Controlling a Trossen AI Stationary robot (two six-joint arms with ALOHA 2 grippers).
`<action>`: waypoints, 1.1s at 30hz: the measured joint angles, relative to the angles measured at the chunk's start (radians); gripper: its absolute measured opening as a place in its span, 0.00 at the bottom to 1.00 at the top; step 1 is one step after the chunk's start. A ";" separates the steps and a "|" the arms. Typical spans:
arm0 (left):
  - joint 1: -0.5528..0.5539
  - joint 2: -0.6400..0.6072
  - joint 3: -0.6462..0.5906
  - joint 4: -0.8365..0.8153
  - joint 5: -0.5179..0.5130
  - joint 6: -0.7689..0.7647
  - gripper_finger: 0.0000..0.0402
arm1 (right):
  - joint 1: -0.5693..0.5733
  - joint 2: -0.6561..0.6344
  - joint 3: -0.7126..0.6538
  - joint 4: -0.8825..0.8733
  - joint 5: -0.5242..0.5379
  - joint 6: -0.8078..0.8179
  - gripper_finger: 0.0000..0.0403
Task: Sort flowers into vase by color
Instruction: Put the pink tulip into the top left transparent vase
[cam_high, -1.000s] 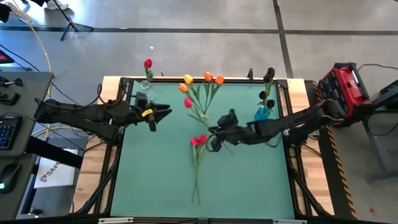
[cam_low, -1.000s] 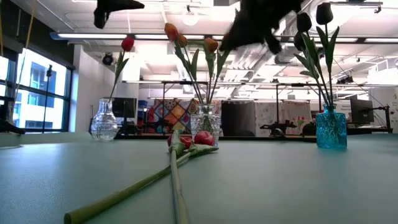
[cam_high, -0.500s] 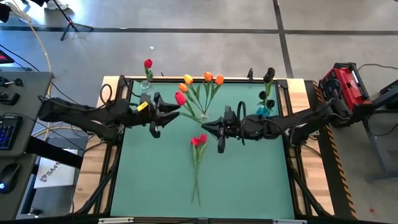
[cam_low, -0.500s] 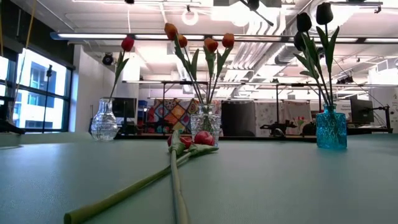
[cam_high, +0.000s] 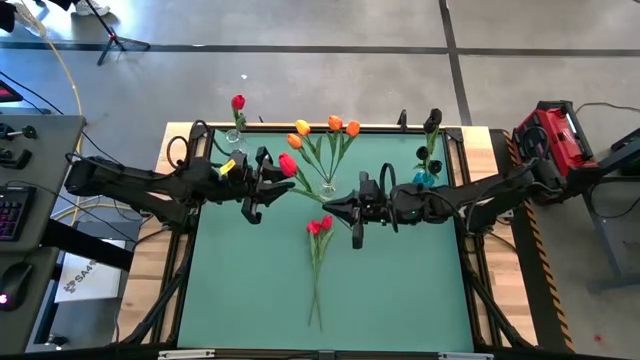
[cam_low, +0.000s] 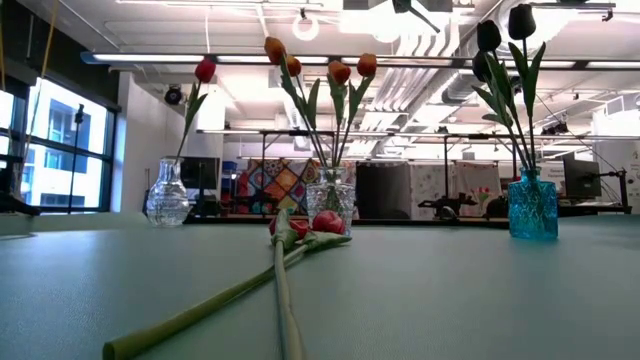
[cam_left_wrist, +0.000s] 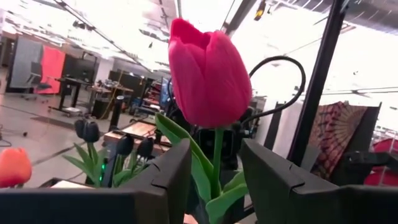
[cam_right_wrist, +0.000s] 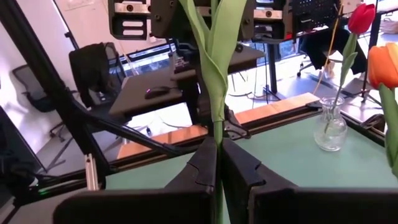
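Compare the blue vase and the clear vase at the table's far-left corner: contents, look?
The blue vase is tinted blue glass; the clear vase is colourless. The blue vase holds several dark tulips; the clear vase holds a single red tulip. In the high view the blue vase stands at the far right, the clear one at the far left. Both stand upright.

You can't see either gripper in low view, both above its top edge. Right wrist view: held tulip's stem (cam_right_wrist: 214, 68) cut off at top, head out of shot. Left wrist view: orange tulip (cam_left_wrist: 13, 167) cropped by edge.
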 joint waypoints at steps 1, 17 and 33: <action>0.000 0.005 0.000 0.001 0.001 0.000 0.31 | 0.000 0.000 0.000 -0.001 0.000 0.000 0.00; 0.030 0.014 0.000 0.007 -0.004 0.002 0.08 | -0.001 0.000 0.000 -0.046 -0.008 0.007 0.00; 0.035 -0.177 0.001 -0.334 -0.149 0.003 0.00 | -0.033 -0.103 0.000 -0.246 0.032 0.178 0.29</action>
